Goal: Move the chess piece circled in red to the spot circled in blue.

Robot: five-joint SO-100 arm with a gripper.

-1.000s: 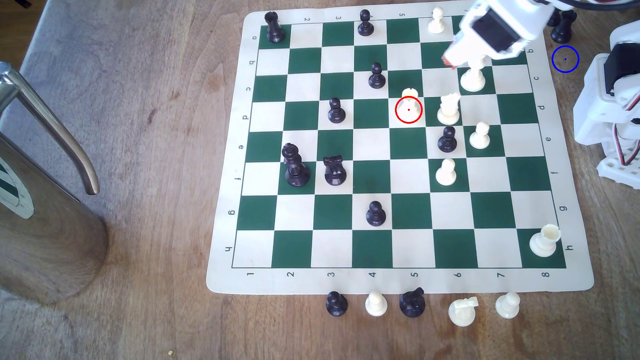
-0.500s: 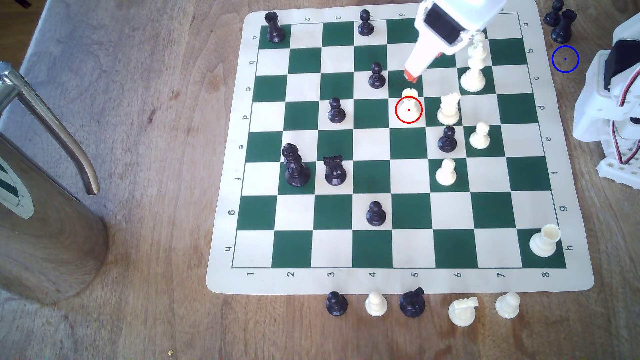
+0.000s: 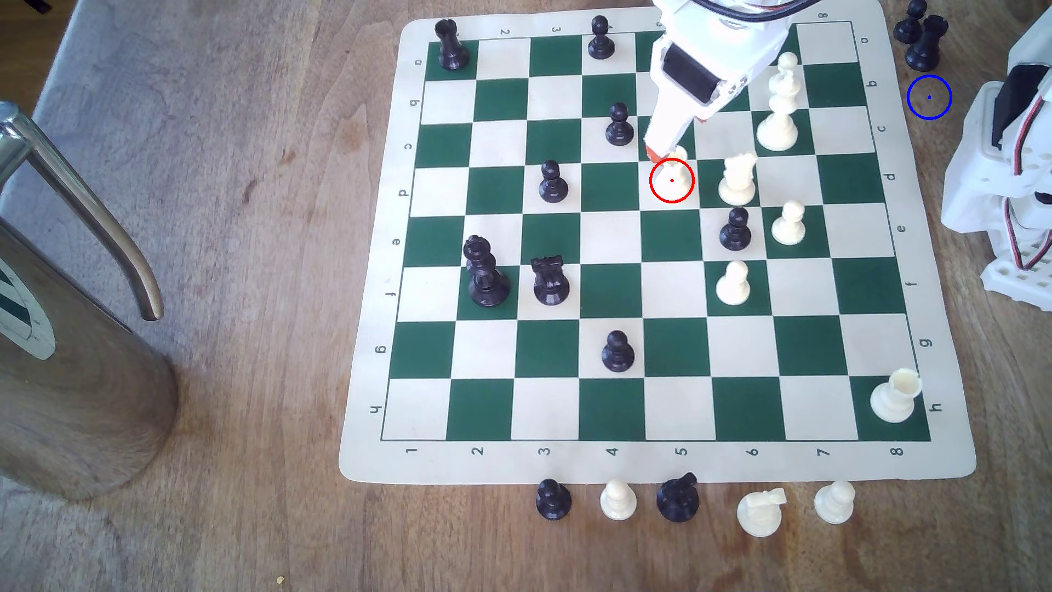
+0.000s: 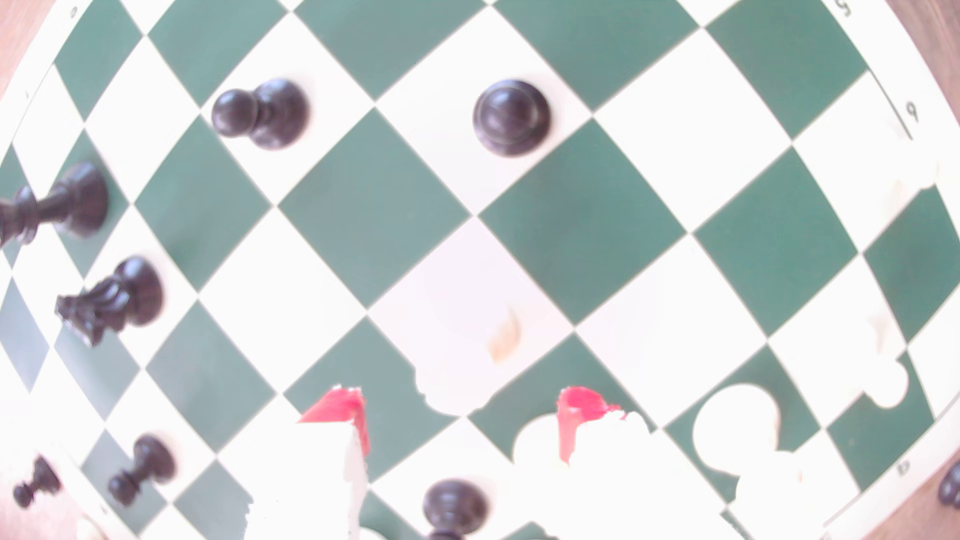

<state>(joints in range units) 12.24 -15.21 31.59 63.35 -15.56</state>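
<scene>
A wooden counter (image 3: 239, 398) carries a green-and-cream chess mat (image 3: 939, 455). The white rook (image 3: 673, 175) stands upright on a cream square inside the red ring, a white knight (image 3: 738, 179) just beside it on the exterior view's right. The gripper (image 4: 462, 415) hovers at the rook's top, its red-tipped fingers (image 4: 340, 407) spread wide, holding nothing. The blue-ringed spot (image 3: 929, 97) lies on bare wood off the mat, well apart, near two black pieces (image 3: 922, 40).

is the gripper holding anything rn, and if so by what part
Nothing is held. The gripper is open, its red-tipped fingers apart in the wrist view, hovering by the top of the white rook in the red circle, which stands on its square.
</scene>
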